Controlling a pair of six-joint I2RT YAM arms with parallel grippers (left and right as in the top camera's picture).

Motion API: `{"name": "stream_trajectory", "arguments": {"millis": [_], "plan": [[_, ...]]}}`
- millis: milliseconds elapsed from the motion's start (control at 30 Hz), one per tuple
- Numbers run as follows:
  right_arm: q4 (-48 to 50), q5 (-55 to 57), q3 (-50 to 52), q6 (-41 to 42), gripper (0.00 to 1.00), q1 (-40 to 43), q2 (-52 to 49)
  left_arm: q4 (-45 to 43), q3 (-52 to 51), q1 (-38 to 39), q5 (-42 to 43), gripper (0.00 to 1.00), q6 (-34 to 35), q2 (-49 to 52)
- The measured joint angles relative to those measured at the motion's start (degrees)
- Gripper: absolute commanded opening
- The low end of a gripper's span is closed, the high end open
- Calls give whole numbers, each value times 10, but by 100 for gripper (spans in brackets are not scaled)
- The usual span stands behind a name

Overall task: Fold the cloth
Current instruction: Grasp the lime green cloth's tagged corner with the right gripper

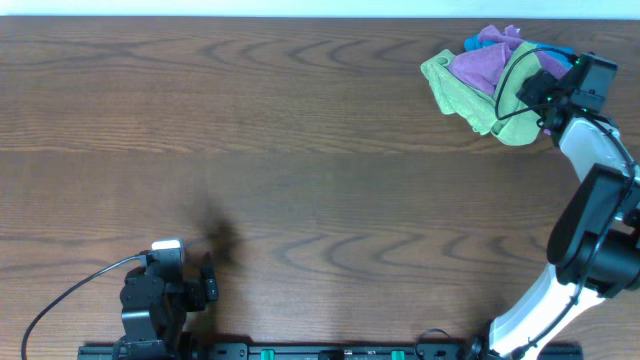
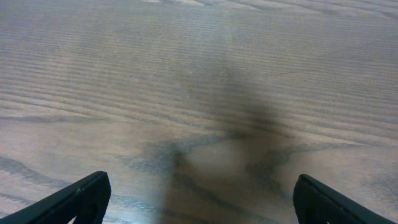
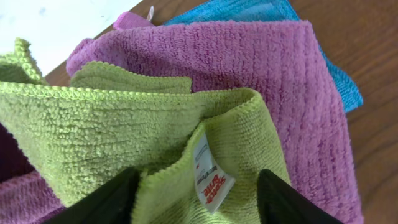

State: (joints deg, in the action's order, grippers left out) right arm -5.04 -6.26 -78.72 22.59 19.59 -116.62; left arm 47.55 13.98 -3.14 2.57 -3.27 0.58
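A crumpled pile of cloths lies at the table's far right corner: a green cloth (image 1: 465, 95), a purple cloth (image 1: 480, 65) and a blue cloth (image 1: 473, 44). My right gripper (image 1: 533, 92) is at the pile's right side. In the right wrist view its fingers (image 3: 196, 199) are partly open, with a fold of the green cloth (image 3: 124, 118) and its white tag (image 3: 211, 180) between them. The purple cloth (image 3: 249, 56) and blue cloth (image 3: 249, 9) lie behind. My left gripper (image 1: 205, 285) is open and empty over bare wood (image 2: 199, 205) at the near left.
The wooden table (image 1: 300, 150) ends at its far edge just behind the pile, where a white floor (image 3: 56, 25) shows. A black cable (image 1: 70, 290) loops by the left arm's base.
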Motion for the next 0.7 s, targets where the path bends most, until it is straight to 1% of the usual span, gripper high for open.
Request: {"name": "stream_trajectory", "arguments": {"millis": [133, 300, 433, 467, 500, 533, 567, 633, 700], "plan": [[-2, -1, 0, 4, 38, 0, 0, 0, 0, 0, 0, 95, 0, 0], [-3, -2, 0, 6, 29, 0, -2, 0, 0, 0, 0, 95, 0, 0], [-3, -6, 0, 7, 29, 0, -13, 0, 0, 0, 0, 95, 0, 0], [-2, -7, 0, 7, 33, 0, -20, 0, 0, 0, 0, 95, 0, 0], [-2, -7, 0, 7, 42, 0, -26, 0, 0, 0, 0, 95, 0, 0], [-2, -8, 0, 7, 47, 0, -30, 0, 0, 0, 0, 95, 0, 0], [0, -9, 0, 9, 47, 0, -36, 0, 0, 0, 0, 95, 0, 0], [4, -11, 0, 7, 41, 0, -46, 0, 0, 0, 0, 95, 0, 0], [13, -13, 0, 7, 38, 0, -53, 0, 0, 0, 0, 95, 0, 0]]}}
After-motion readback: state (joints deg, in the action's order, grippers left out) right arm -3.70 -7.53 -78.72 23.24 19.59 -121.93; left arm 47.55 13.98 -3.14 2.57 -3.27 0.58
